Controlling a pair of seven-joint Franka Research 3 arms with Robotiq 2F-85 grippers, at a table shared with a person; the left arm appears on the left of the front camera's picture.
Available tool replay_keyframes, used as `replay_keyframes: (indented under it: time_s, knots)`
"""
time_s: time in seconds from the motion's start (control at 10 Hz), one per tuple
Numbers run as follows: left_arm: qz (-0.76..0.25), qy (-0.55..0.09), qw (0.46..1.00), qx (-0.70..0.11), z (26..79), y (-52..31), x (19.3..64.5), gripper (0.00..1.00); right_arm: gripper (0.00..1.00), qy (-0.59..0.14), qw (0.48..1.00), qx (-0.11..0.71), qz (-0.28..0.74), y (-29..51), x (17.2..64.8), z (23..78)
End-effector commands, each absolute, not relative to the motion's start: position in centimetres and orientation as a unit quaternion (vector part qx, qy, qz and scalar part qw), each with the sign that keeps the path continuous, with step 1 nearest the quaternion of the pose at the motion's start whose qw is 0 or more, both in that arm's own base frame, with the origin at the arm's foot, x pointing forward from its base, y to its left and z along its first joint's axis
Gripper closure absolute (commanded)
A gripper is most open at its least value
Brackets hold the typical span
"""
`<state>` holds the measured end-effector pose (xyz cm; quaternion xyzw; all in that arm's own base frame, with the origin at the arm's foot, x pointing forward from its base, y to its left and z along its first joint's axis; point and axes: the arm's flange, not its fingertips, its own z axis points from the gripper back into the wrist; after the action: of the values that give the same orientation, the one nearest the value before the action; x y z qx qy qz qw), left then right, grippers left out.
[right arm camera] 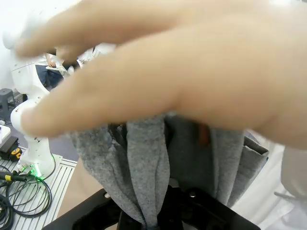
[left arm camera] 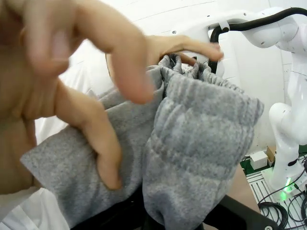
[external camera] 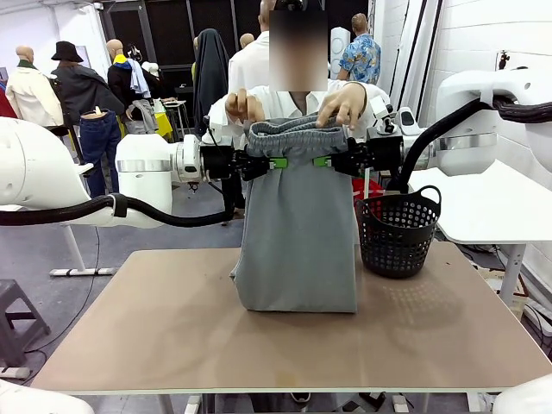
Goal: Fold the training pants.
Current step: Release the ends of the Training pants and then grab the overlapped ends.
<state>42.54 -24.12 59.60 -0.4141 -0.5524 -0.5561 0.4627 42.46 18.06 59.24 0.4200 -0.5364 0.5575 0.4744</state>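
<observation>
While dangling over the middle of the tabletop [external camera: 155,328], touching down along the lower edge and bunching a little on the left side: training pants [external camera: 297,233], gathered waistband [external camera: 297,129] up top. Pinched shut on the grey cloth just below that waistband with the left gripper [external camera: 274,162] on one side. Pinched shut the same way with the right gripper [external camera: 323,161] on the other, green pads facing each other across the panel. Higher up, reaching in from the far edge and gripping the waistband itself: hand above the left gripper [external camera: 245,107] and hand above the right gripper [external camera: 345,103], both the person's. From the left wrist, thick ribbed cloth draped right over the jaws, with blurred fingers [left arm camera: 124,62] in front. From the right wrist, grey folds running down into the jaws behind one big blurred hand. Near the right edge, just beside the pants, contact hard to tell: black mesh basket [external camera: 397,233]. Looks doubled already, judging by the legs stacked into one narrow panel, so roughly partway through. Left to do, at a guess: lay flat on the tabletop, bring one end over the other, smooth into a neat packet. Nothing flat or finished yet.
</observation>
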Motion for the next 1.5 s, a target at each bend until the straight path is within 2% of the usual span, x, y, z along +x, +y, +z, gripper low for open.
replay_keyframes:
  time_s: [0.0,1.4]
  knots:
    - [-0.558,-0.553,0.458,-0.417,59.84,-24.00,42.32,1.00,1.00,-0.540,0.470,0.420,0.558,18.20,42.34,59.40]
    - [-0.558,-0.553,0.458,-0.417,59.84,-24.00,42.32,1.00,1.00,-0.540,0.470,0.420,0.558,18.20,42.34,59.40]
